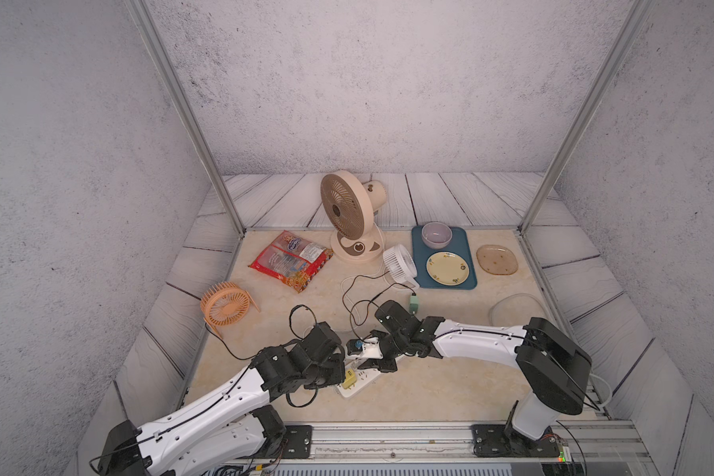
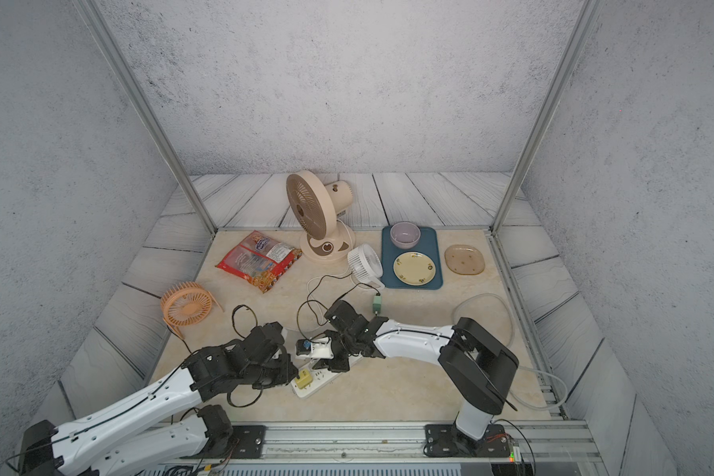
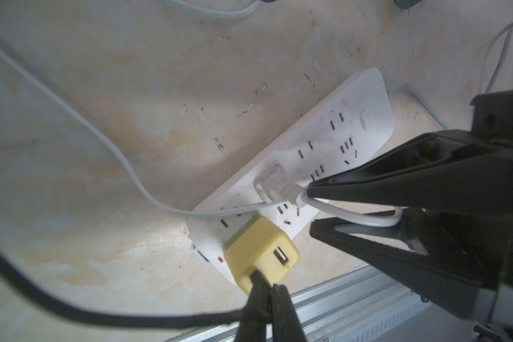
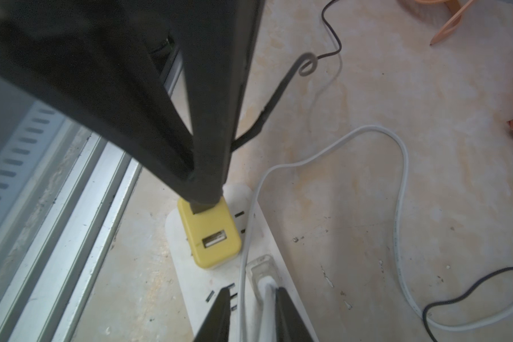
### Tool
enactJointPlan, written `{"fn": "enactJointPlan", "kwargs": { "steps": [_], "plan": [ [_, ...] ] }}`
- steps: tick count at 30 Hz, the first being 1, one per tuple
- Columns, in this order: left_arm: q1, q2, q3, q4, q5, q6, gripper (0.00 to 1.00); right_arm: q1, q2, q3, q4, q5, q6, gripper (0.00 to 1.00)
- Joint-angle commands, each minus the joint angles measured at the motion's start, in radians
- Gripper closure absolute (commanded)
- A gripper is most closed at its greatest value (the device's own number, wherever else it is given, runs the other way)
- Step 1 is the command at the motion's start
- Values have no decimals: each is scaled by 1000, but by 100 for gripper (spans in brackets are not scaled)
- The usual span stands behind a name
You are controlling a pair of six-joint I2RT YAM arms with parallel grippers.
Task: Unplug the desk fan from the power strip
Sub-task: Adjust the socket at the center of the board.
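The white power strip (image 1: pixel 364 377) (image 3: pixel 338 133) lies near the table's front edge. A yellow USB adapter (image 3: pixel 258 248) (image 4: pixel 209 237) sits in its end socket. My left gripper (image 3: pixel 267 281) (image 1: pixel 341 373) is shut on the black cable's plug at that adapter. A white plug (image 3: pixel 271 183) (image 4: pixel 262 266) sits in a middle socket. My right gripper (image 4: pixel 253 291) (image 3: pixel 310 208) stands over its white cord, one finger on each side, with a gap on one side. The beige desk fan (image 1: pixel 349 214) stands at the back.
Also on the table are an orange fan (image 1: pixel 225 305), a small white fan (image 1: pixel 398 263), a snack bag (image 1: pixel 291 261), a blue tray (image 1: pixel 470 263) with a bowl and a plate, and an amber dish (image 1: pixel 496 259). Loose black and white cords cross the middle. A metal rail (image 3: pixel 353 299) runs along the front.
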Motion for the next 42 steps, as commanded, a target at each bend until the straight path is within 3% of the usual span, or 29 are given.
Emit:
{"fn": "enactJointPlan", "kwargs": {
  "steps": [1,12,18,22,28,34,42],
  "plan": [
    [3,20,-58,-132,-82,33,89,5,-4,-24,36,-28,18,71],
    [3,-106,-42,-117,-105,55,50,5,35,-43,93,-32,24,72],
    [4,-200,8,-150,-129,63,37,6,66,-40,133,-44,40,77],
    [3,-220,34,-168,-154,52,35,6,81,-22,146,-56,43,82],
    [4,-304,48,-221,-288,-76,36,6,87,-12,165,-19,77,100],
    [6,-358,49,-292,-371,-216,39,5,81,-28,287,195,177,100],
    [20,-292,35,-275,-409,-315,44,5,94,-20,358,461,403,100]
  ]
}}
